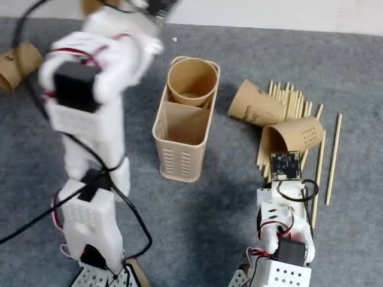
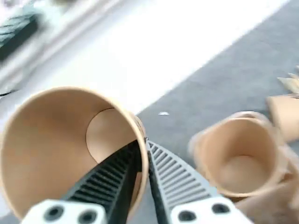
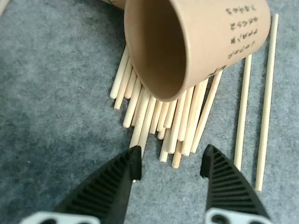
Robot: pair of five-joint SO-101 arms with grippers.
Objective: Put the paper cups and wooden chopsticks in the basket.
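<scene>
My left gripper (image 2: 143, 147) is shut on the rim of a brown paper cup (image 2: 60, 140), one finger inside and one outside. It is held up in the air beyond the basket (image 1: 179, 140). A second cup (image 1: 191, 81) stands upright in the basket's far compartment, and that cup (image 2: 236, 158) shows in the left wrist view. My right gripper (image 3: 171, 161) is open just above the carpet, short of a cup (image 3: 196, 42) lying on its side on a pile of wooden chopsticks (image 3: 163, 116). Another cup (image 1: 257, 103) lies beside it.
A further paper cup (image 1: 18, 63) lies at the far left edge of the grey carpet. Single chopsticks (image 1: 334, 158) lie apart to the right of the pile. The left arm (image 1: 90, 107) rises tall beside the basket.
</scene>
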